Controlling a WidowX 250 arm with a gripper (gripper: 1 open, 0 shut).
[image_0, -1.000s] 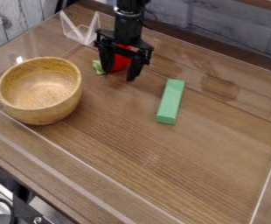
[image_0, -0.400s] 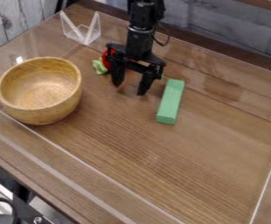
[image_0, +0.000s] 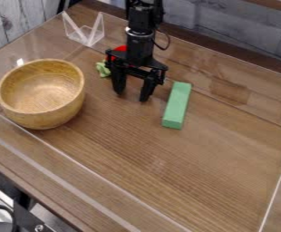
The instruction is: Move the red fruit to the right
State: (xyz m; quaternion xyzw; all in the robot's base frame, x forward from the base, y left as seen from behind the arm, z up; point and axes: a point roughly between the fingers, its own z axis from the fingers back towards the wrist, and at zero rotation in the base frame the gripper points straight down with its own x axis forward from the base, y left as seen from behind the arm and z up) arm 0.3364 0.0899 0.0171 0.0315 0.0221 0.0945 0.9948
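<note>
One dark claw [image_0: 132,88] reaches down onto the wooden desk [image_0: 168,172], between the wooden bowl [image_0: 40,93] and the green block [image_0: 176,105]; how far open it is, and whether it has hold of anything, I cannot tell. The red fruit [image_0: 121,51] lies mostly hidden behind the claw, its green leafy end [image_0: 103,68] poking out on the bowl's side.

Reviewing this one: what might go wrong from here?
The tool stands in front of the red fruit, hiding much of it, so a grasp could miss or only nudge it. Moving right from there, the tool or fruit might also bump the green block.
</note>
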